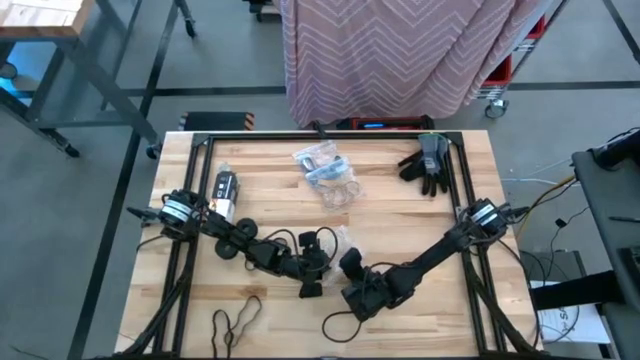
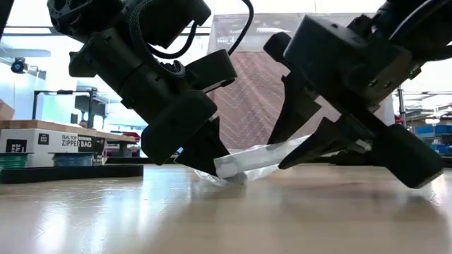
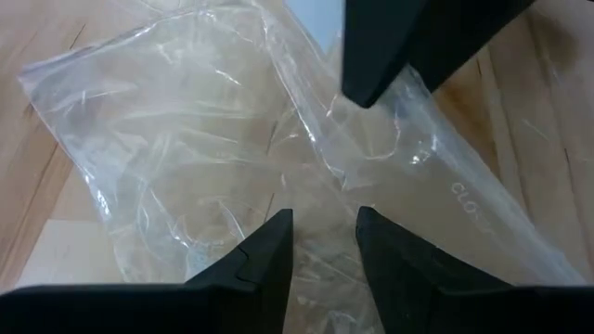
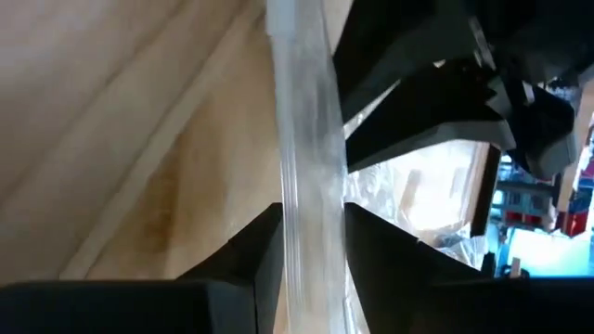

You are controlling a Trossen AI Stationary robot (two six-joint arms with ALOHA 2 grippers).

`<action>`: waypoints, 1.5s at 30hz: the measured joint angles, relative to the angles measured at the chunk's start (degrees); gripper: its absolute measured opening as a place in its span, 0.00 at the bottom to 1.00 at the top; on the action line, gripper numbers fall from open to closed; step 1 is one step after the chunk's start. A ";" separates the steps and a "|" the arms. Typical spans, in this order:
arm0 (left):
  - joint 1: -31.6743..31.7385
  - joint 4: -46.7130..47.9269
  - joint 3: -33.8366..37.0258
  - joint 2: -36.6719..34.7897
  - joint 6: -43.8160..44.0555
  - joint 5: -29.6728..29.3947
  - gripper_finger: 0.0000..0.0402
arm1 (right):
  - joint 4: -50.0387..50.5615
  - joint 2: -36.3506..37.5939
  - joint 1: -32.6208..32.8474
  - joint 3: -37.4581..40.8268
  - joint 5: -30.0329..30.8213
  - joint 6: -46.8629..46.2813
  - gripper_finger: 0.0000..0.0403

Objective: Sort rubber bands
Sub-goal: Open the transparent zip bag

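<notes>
A clear plastic bag (image 1: 340, 237) lies crumpled at the table's middle, with both grippers on it. My left gripper (image 3: 325, 243) comes from the left and is shut on the bag's film. My right gripper (image 4: 313, 243) comes from the right and is part open around the bag's zip strip (image 2: 247, 161). In the low view the strip spans between the two grippers, just above the table. Two black rubber bands (image 1: 235, 320) (image 1: 340, 322) lie flat near the front edge. My left gripper pinches crumpled film of the bag (image 3: 323, 199) between its two fingers, slanting down from the table's left. The bag's lower part rests on the table (image 2: 212, 176). One layer or several, I cannot tell. My right gripper has the bag's stiff zip strip (image 4: 311, 186) between its two fingers, which lie across it. It slants down from the table's right. The strip is raised slightly off the table and runs on toward my left gripper.
A second clear bag (image 1: 328, 178) with bluish contents lies at the far middle. Dark grey gloves (image 1: 425, 165) lie at the far right, and a black-and-white object (image 1: 225, 190) at the far left. A black frame (image 1: 320, 135) borders the tabletop.
</notes>
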State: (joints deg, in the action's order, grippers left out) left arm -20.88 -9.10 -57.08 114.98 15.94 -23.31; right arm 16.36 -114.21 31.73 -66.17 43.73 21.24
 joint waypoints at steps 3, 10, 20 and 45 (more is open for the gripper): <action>0.00 -0.02 0.00 0.00 -0.23 0.00 0.28 | -0.06 0.09 -0.75 -0.04 -0.05 -2.86 0.28; -1.06 2.79 0.33 -3.88 -3.74 0.56 0.28 | 0.05 0.51 -2.75 -0.19 -7.15 -12.17 0.09; -5.69 18.07 0.31 -18.29 -3.72 -12.26 0.28 | 17.40 3.12 -4.14 -11.80 -19.68 -28.00 0.01; -21.19 8.78 0.31 -25.46 -38.24 -23.46 0.42 | 37.11 5.42 -13.69 -34.95 -54.72 -44.64 0.00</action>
State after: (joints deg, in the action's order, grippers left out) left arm -42.08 -0.32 -56.77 89.52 -22.29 -46.77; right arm 53.47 -108.79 18.04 -101.12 -10.98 -23.40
